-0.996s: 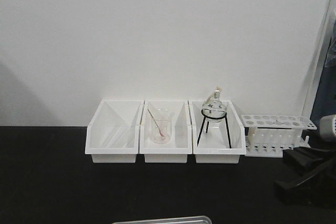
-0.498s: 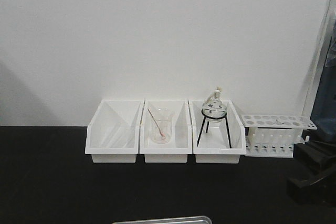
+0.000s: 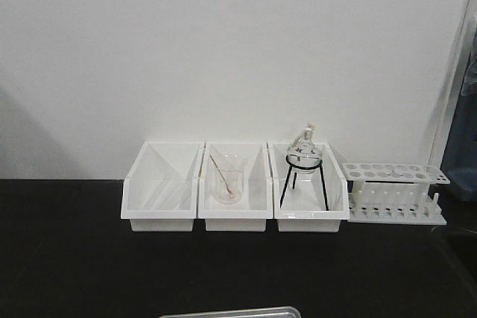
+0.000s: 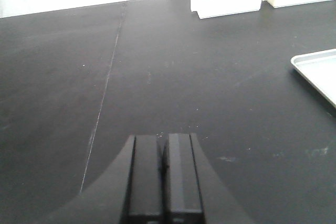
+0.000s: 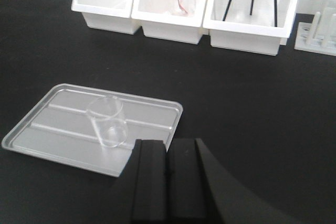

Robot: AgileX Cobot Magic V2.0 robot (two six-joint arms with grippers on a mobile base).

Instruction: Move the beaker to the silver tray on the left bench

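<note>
The beaker [image 5: 107, 121] already stood upright in the silver tray [image 5: 52, 109], just ahead-left of the closed, empty right gripper [image 5: 168, 153]; the task looked done.

Clear beaker [image 5: 107, 121], silver tray [image 5: 63, 145], white bins [image 3: 235, 214], black bench [image 3: 67, 258] & black fingers [image 5: 152, 182].

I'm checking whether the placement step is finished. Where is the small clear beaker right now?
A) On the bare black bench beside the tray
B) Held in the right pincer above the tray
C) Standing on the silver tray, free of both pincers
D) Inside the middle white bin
C: the right wrist view shows the beaker standing upright on the silver tray, while the right pincer sits shut and empty just short of it.
</note>
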